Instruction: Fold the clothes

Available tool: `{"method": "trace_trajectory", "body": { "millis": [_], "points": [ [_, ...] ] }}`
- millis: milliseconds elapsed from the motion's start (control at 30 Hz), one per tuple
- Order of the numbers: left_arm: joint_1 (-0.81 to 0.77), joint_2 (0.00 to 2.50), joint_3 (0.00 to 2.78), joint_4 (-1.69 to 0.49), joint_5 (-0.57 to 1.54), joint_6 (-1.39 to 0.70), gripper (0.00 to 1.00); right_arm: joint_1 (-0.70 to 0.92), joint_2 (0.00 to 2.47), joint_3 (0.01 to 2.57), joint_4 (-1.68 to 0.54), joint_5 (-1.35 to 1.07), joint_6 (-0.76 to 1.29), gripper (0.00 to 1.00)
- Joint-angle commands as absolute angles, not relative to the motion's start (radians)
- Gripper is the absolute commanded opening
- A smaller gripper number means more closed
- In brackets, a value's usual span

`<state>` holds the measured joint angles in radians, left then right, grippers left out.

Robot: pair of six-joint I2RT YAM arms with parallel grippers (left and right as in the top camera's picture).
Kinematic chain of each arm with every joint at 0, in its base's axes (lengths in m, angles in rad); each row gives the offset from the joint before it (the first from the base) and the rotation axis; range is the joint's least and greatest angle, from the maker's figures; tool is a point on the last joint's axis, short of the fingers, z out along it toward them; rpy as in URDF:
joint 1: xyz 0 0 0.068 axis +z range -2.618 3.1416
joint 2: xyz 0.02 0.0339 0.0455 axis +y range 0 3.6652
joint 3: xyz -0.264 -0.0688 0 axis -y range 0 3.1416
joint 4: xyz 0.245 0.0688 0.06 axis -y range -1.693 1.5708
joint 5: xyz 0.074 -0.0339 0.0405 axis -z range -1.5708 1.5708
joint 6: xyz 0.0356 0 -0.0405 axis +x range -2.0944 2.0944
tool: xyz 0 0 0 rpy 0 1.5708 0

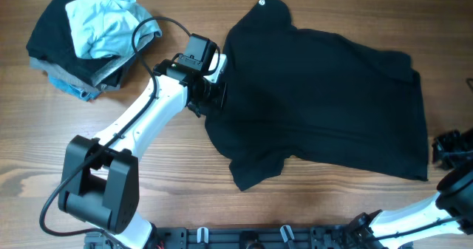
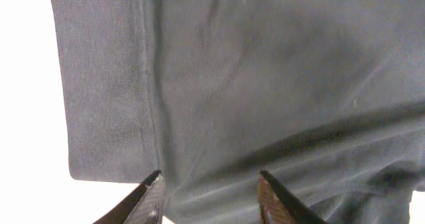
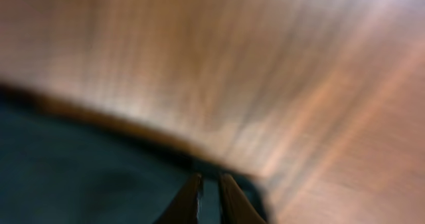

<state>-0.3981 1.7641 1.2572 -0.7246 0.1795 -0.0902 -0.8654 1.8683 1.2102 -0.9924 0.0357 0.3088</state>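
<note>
Black T-shirt [image 1: 325,101] lies spread, a little rumpled, across the middle and right of the table [image 1: 332,205], its collar toward the left. From above, the left arm [image 1: 148,116] stretches diagonally up from its base at lower left, and the left hand [image 1: 218,94] sits right at the shirt's left edge. A pile of clothes [image 1: 89,35], dark pieces with a light blue one on top, rests well apart at upper left. The right hand [image 1: 451,147] is low at the far right, just beside the shirt's lower right corner.

On the left wrist camera, the left hand [image 2: 209,184] is partly open, the shirt's cloth between its fingertips [image 2: 149,197] and a stitched hem [image 2: 99,84] running down the left.

The right wrist camera is badly blurred. The right hand [image 3: 210,184] looks pinched nearly closed at the dark shirt's edge [image 3: 80,164]; whether it holds cloth I cannot tell.
</note>
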Motion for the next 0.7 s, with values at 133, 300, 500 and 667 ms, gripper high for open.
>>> {"method": "trace_trajectory", "body": {
  "millis": [133, 300, 500, 667],
  "points": [
    [-0.396, 1.875, 1.263, -0.45, 0.257, -0.03, 0.04, -0.808, 1.612, 1.304, -0.995, -0.692, -0.023, 0.24],
    [-0.381, 2.063, 1.263, -0.27, 0.204, -0.03, 0.04, -0.64, 1.504, 1.304, -1.041, -0.688, -0.026, 0.26],
    [-0.167, 2.18, 1.264, -0.194, -0.032, -0.165, 0.04, -0.44, 1.504, 1.3, -1.082, -0.448, -0.018, 0.36],
    [-0.075, 2.126, 1.332, -0.208, 0.168, -0.142, 0.13, -0.379, 1.58, 1.291, -1.068, -0.224, 0.168, 0.54]
  ]
}}
